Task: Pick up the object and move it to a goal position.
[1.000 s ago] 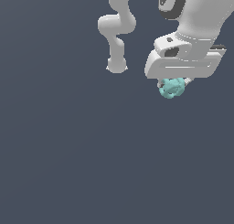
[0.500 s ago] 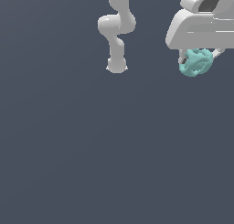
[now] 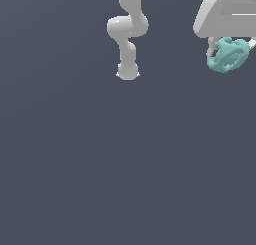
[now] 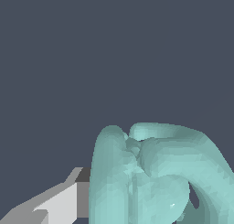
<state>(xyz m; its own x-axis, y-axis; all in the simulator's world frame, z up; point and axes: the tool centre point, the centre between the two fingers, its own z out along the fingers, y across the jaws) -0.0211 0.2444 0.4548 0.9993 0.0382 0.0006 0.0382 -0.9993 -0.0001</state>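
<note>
Gripping the knobbly, looped teal object (image 3: 228,54), smooth white gripper (image 3: 230,49) clamped shut.

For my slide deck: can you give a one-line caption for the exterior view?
White gripper holding the teal knobbly object aloft near the exterior view's upper right corner, above the plain grey floor.

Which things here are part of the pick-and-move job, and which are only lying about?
Part of the job:
- teal knobbly object, held under the hand
- the hand's finger, against the object

Lying about:
- nothing else in view except the arm's base and the bare grey floor
</note>
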